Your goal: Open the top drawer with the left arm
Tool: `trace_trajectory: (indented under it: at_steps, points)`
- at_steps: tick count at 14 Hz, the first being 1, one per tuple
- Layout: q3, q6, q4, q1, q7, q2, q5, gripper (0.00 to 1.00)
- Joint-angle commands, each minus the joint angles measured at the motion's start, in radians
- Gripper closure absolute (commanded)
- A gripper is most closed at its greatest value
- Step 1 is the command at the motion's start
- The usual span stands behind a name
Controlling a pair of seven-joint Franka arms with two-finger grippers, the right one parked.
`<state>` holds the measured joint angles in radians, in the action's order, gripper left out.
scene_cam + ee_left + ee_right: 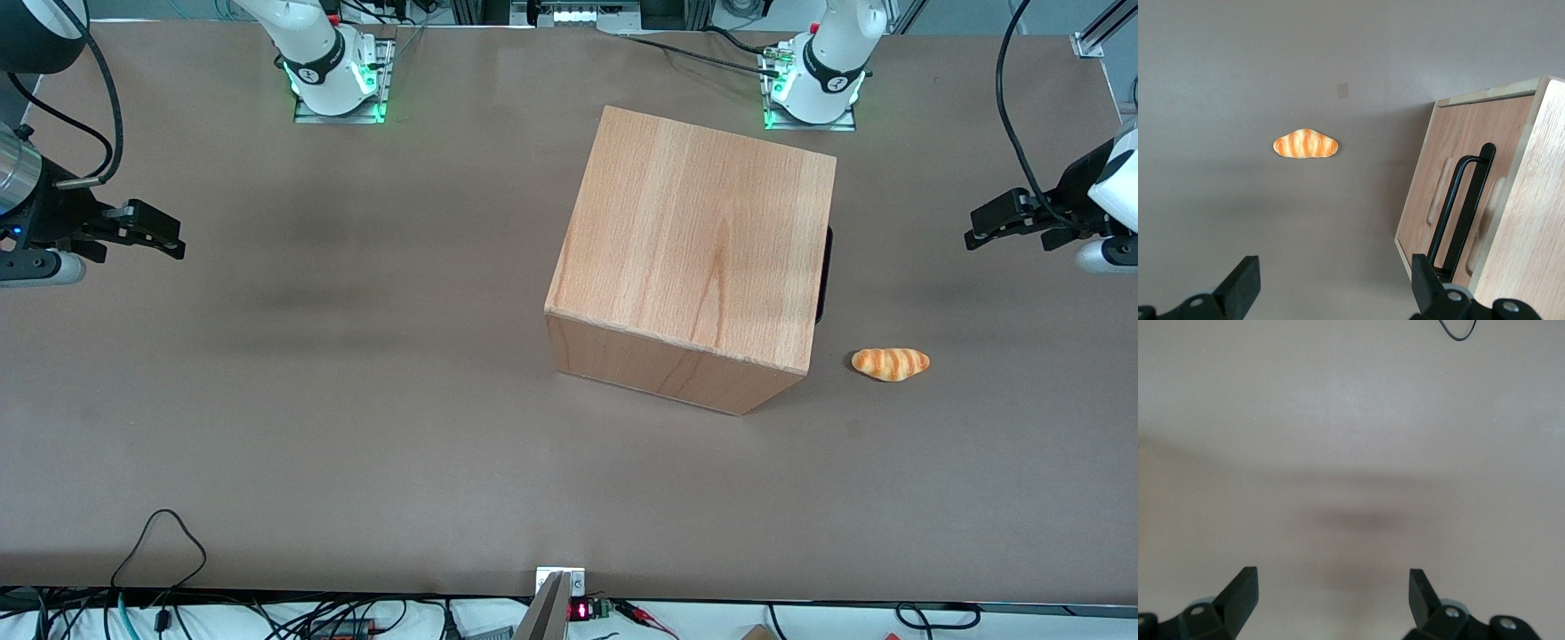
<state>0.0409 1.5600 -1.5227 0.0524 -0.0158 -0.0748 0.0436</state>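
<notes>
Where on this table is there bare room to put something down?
Most room lies between the wooden cabinet and the parked arm's end, and nearer the front camera. It is tighter at the working arm's end: the bread roll lies there, and the open tool hovers before the black handle.

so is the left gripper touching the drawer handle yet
Apart. The front view shows the open gripper hovering toward the working arm's end of the table, with bare table between it and the black handle of the top drawer.

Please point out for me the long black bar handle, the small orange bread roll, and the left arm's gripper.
Long black bar handle (1463, 207): left wrist view, middle of the bar.
Small orange striped bread roll (890, 364): front view, centre of its top.
Black two-finger gripper of the left arm (978, 233): front view, between its open fingertips.
</notes>
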Motion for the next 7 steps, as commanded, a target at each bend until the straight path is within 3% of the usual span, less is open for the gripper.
trace_trajectory:
  at_steps: [1, 7]
  points:
    - [0.004, 0.005, -0.022, 0.006, 0.002, 0.017, -0.018, 0.0]
    - [0.007, -0.018, -0.021, -0.038, 0.0, -0.072, -0.007, 0.0]
